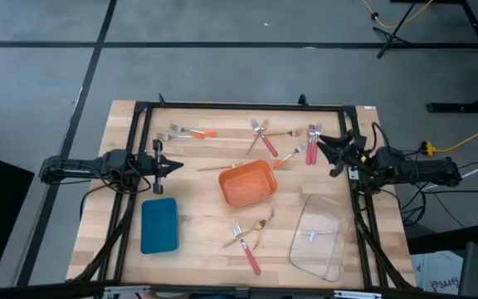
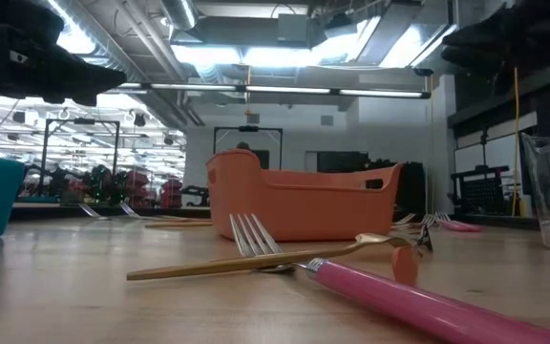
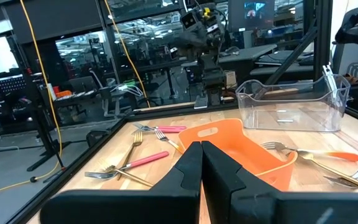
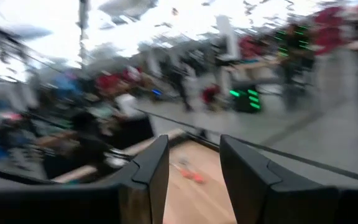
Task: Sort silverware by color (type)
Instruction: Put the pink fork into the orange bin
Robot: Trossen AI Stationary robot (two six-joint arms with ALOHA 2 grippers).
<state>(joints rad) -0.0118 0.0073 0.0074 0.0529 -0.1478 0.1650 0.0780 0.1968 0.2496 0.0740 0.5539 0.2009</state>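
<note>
From above, a wooden table (image 1: 197, 249) is seen with an orange tray (image 1: 246, 184) at its centre, a blue tray (image 1: 158, 225) at the near left and a clear tray (image 1: 318, 237) at the near right. Forks are scattered in groups: two with orange handles (image 1: 191, 133) at the far left, several (image 1: 265, 137) beyond the orange tray, pink-handled ones (image 1: 312, 143) at the far right, and a gold and pink cluster (image 1: 249, 237) in front of the tray. The left gripper (image 1: 175, 165) is held closed and empty at the left edge. The right gripper (image 1: 322, 146) is parted, holding nothing, just beside the far-right forks.

At table level, a gold fork (image 2: 256, 260) is seen lying against a pink handle (image 2: 418, 306), with the orange tray behind.

From the left wrist, the shut fingers (image 3: 188, 171) are pointed at the orange tray.

From the right wrist, the spread fingers (image 4: 247, 174) frame blurred tabletop.
</note>
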